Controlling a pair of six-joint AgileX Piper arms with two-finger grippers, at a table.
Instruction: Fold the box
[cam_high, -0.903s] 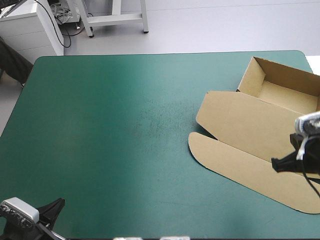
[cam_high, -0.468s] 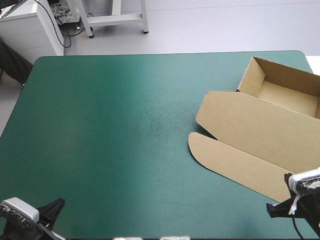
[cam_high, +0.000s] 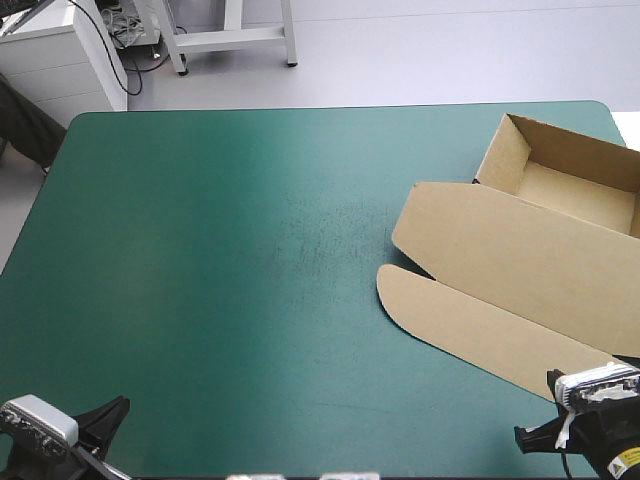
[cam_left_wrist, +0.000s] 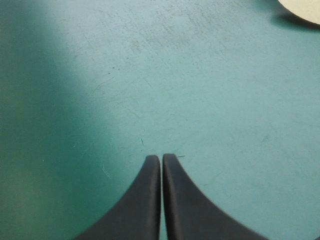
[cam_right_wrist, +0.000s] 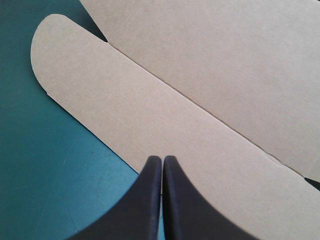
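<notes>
The brown box lies at the table's right side as an open tray toward the far right corner, its lid and rounded front flap flat on the teal-green cover. My right gripper sits at the near right corner, just off the flap's near edge. In the right wrist view its fingers are shut, their tips over the edge of the flap, holding nothing. My left gripper is shut over bare cover at the near left corner. A bit of the flap shows far ahead.
The teal-green cover spreads bare across the left and middle of the table. Beyond the far edge stand a white cabinet and a white frame's legs.
My right gripper has drawn back from over the box's lid toward the near right corner of the table. The box and the left arm have not moved.
</notes>
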